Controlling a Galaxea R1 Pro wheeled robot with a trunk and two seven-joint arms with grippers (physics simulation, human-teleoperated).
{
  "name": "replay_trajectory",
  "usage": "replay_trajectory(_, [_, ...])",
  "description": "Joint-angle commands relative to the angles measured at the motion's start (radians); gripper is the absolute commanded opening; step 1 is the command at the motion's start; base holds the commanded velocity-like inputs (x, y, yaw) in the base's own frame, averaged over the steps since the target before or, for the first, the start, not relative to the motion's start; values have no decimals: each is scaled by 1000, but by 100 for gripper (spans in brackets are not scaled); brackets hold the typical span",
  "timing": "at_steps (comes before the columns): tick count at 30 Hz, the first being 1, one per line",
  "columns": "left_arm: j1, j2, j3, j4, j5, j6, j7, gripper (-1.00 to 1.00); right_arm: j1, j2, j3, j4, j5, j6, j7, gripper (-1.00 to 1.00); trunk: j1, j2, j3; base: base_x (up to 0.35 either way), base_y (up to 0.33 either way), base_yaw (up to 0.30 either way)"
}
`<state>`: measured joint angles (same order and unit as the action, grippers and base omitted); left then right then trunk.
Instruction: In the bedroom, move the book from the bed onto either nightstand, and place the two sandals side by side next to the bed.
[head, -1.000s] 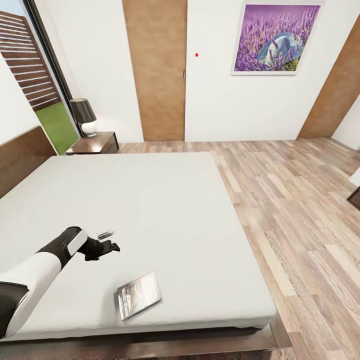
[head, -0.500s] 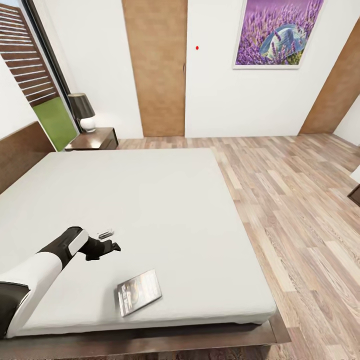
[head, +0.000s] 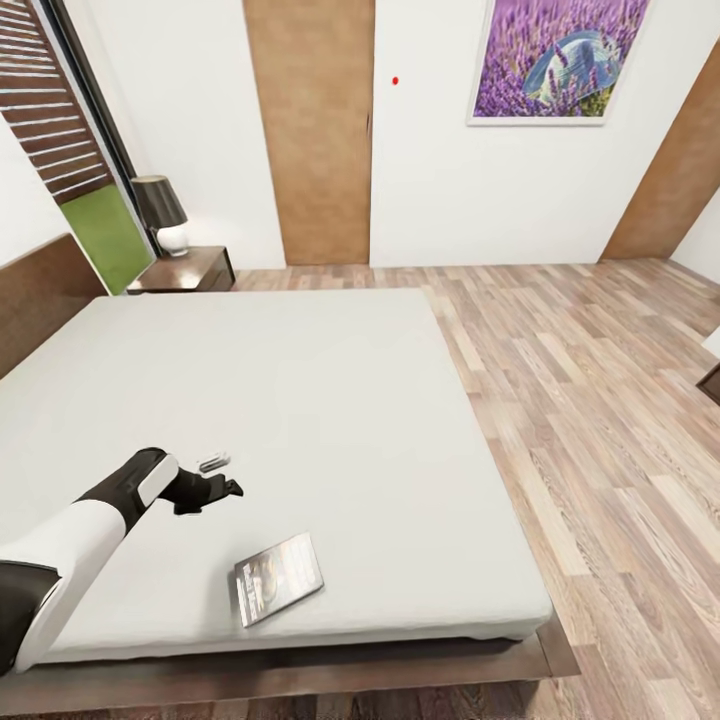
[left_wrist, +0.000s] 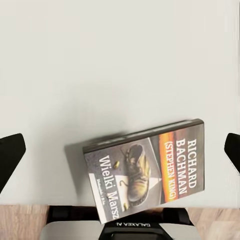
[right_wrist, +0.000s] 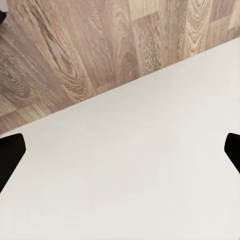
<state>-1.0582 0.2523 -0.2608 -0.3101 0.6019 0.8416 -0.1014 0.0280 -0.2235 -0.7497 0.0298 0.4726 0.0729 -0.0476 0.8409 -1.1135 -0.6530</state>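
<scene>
The book (head: 278, 590) lies flat on the light-grey mattress of the bed (head: 330, 400), close to its near edge. In the left wrist view the book (left_wrist: 150, 167) shows its dark cover with an orange band, lying between the spread fingertips. My left gripper (head: 226, 490) hovers open over the mattress, a little beyond and left of the book; in its own view the left gripper (left_wrist: 121, 152) holds nothing. My right gripper (right_wrist: 121, 152) is open over the mattress edge and wood floor. A nightstand (head: 190, 270) stands at the bed's far left corner. The sandals are out of view.
A dark-shaded lamp (head: 165, 212) sits on the nightstand. Wood-plank floor (head: 600, 420) stretches to the bed's right. A tan door (head: 315, 130) and a lavender picture (head: 555, 60) are on the far wall. A dark headboard (head: 40, 300) runs along the left.
The whole head view has shifted, so the camera moved. The left arm and the book keep their places on the bed.
</scene>
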Motion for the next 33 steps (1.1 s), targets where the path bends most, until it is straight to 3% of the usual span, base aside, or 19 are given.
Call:
replay_trajectory(1, [-4,0,-3,-3,-10,2,-9,100,0,0,-8,1,11,2,-3,100,0,0,-2,0,0,0])
replay_trajectory(14, [-20,-36,-1,-10,-8,-19,-2,100,0,1,26,3,11,2,-3,100,0,0,-24,0,0,0])
replay_trajectory(33, [-31,-45,-1,-8,-1,-36,17,100,0,3,35,5,11,2,-3,100,0,0,-55,0,0,0])
